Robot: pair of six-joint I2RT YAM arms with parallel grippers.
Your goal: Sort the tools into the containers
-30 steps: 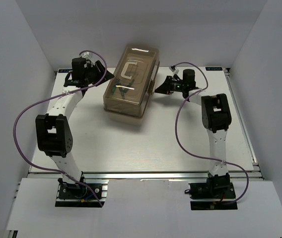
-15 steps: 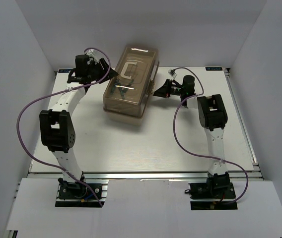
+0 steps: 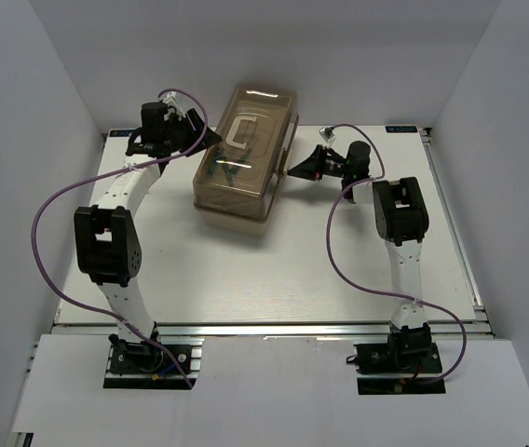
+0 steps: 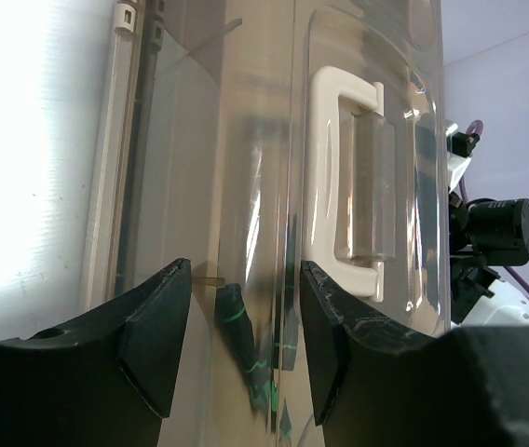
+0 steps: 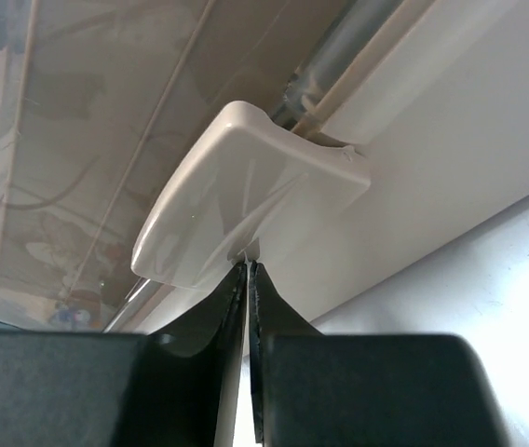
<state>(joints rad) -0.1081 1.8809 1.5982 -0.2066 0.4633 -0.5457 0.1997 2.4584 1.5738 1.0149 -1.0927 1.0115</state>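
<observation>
The toolbox stands closed at the back middle, its translucent brown lid down over the beige base. Green-marked dark tools show dimly through the lid, and in the left wrist view those tools lie inside the box. My left gripper is at the lid's left side. In its own view the left gripper is open, with the lid's ridge running between the jaws. My right gripper is at the box's right side. There the right gripper is shut, tips against the lower edge of the beige latch.
A cream carry handle sits on top of the lid, and this handle shows beyond the left jaws. White table stretches in front of the box. White walls close in the left, back and right.
The left arm shifted slightly toward the lid, then held still. The right wrist turned and its gripper moved in to the latch, jaws staying nearly shut.
</observation>
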